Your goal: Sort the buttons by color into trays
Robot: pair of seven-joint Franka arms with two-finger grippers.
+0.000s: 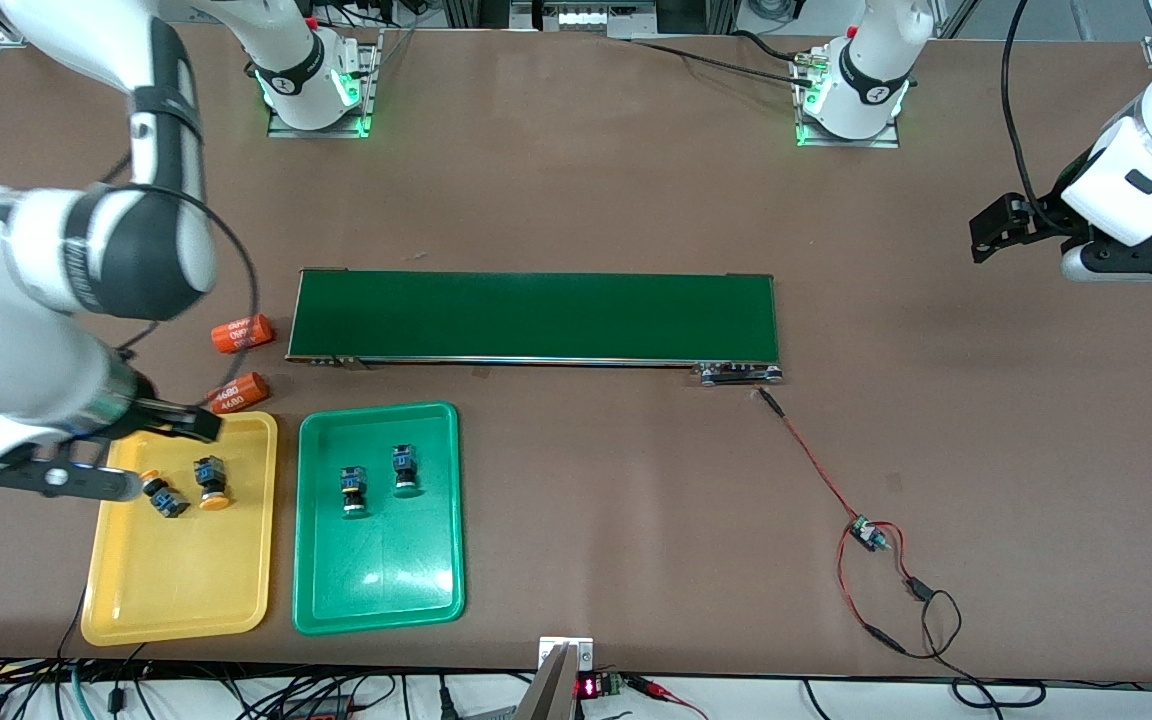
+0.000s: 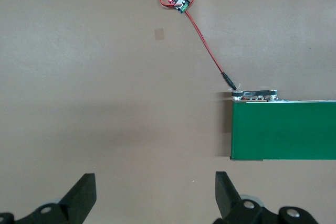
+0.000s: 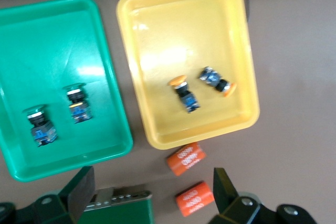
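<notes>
I see both orange-capped buttons [image 1: 186, 488] in the yellow tray [image 1: 176, 600] and both green-capped buttons [image 1: 376, 480] in the green tray [image 1: 376, 590], sorted. The right claw [image 3: 152, 192] hangs spread over the yellow tray's 12 o'clock edge; the left claw [image 2: 155, 195], also spread, waits over bare worktop [image 1: 576, 200].

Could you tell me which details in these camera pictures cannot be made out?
- Front view: the right gripper over the yellow tray is partly hidden by its own arm.
- Front view: the left gripper is too small and dark.
- Both wrist views: each gripper's base is cut off by the edge.
</notes>
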